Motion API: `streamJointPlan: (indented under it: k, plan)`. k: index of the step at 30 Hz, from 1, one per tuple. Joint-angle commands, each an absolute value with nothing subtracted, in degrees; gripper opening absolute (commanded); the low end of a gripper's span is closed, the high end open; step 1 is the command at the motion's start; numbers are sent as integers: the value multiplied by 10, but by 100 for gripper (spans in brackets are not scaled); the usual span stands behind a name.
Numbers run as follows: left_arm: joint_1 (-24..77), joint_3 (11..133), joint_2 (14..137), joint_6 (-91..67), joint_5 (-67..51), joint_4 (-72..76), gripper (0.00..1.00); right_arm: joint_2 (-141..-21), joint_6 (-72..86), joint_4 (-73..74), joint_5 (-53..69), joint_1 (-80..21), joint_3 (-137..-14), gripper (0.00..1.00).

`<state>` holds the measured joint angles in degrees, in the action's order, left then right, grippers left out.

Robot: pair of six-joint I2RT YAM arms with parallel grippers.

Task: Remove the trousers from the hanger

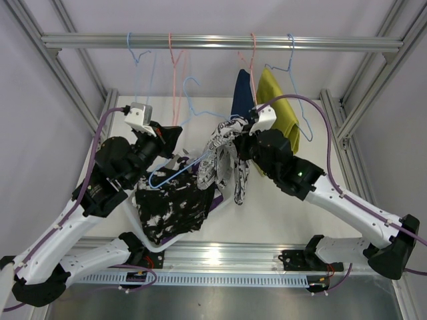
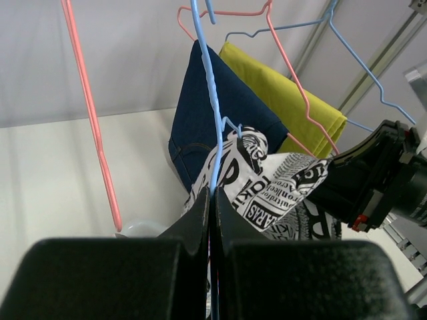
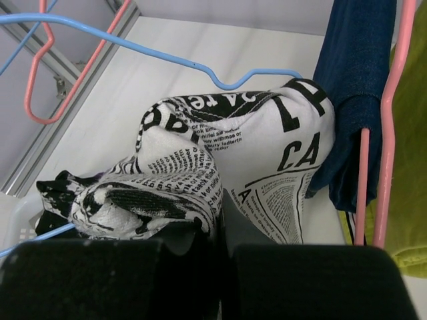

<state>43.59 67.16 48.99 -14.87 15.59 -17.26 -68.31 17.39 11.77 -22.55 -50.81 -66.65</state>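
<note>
Left wrist view: the left gripper [image 2: 212, 200] is clenched on the wire of a blue hanger [image 2: 215, 113], which rises straight up from between its two fingers. Just past the fingertips, the white printed trousers [image 2: 273, 190] sit bunched on that hanger's lower bend. Behind them hang the navy trousers [image 2: 237, 110] and, beside those, the mustard trousers [image 2: 283, 90], both folded. A pink hanger [image 2: 90, 113] hangs off to the left.

In the right wrist view, the right gripper [image 3: 223, 230] has its fingers drawn almost together at a fold of the same printed cloth. It appears to be pinching that fold, though the cloth hides the tips. The blue wire crosses above the bundle, and the navy pair touches the bundle's right side.

From the top external camera, only the right gripper is at the printed trousers, below the rail [image 1: 220, 41] and over the table [image 1: 287, 207]. The black-and-white splotched trousers [image 1: 170, 207] lie in a heap near the left arm.
</note>
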Motion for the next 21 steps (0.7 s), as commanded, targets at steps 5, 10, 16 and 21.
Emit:
streamJointPlan:
  k: [5, 10, 16, 21]
  plan:
    - [433, 678, 481, -132, 152, -136, 1, -688, 129, 167, -257, -510, -880, 0]
    - [434, 673, 504, -139, 158, -136, 0, -711, 116, 223, -258, -521, -997, 0]
    - [493, 676, 550, -141, 177, -141, 0, -715, 115, 247, -238, -526, -1063, 0]
    - [562, 700, 604, -125, 243, -165, 0, -707, 124, 248, -222, -526, -1064, 0]
